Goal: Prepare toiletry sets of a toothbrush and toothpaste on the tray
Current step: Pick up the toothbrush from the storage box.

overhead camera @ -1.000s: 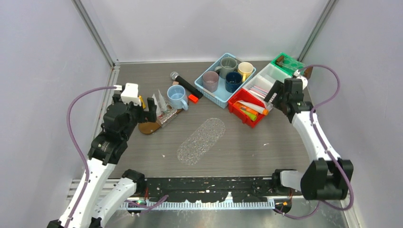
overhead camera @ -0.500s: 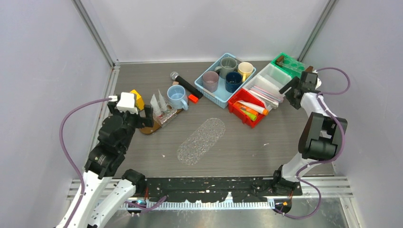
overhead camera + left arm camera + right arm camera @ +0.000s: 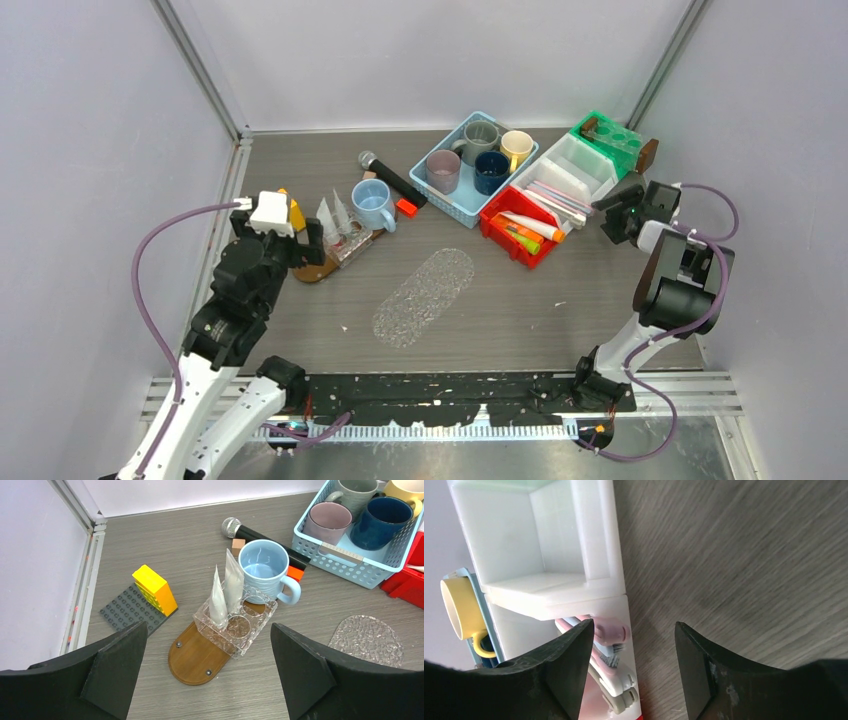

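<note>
The wooden tray [image 3: 192, 660] carries a clear holder [image 3: 247, 635] with two white toothpaste tubes [image 3: 218, 600] standing in it and a light blue mug [image 3: 263, 569] behind them. My left gripper [image 3: 209, 626] hovers open just in front of this tray [image 3: 315, 270], holding nothing. Several pink and white toothbrushes [image 3: 611, 636] lie in the white bin [image 3: 574, 540]; more toothpaste tubes [image 3: 527, 230] lie in the red bin [image 3: 505, 245]. My right gripper [image 3: 633, 627] is open and empty, low over the table beside the white bin's right end [image 3: 608, 205].
A blue basket [image 3: 452, 205] of mugs stands behind the bins, with a green bin [image 3: 610, 130] at the far right. A black microphone [image 3: 390, 178] and an orange block [image 3: 405, 207] lie near the mug. A yellow block on a grey baseplate [image 3: 120, 612] sits left. An oval pebbled glass dish [image 3: 425, 295] lies mid-table.
My right arm has folded back, carrying its gripper from over the bins to the table right of the white bin, jaws narrowing somewhat. The left gripper barely moved.
</note>
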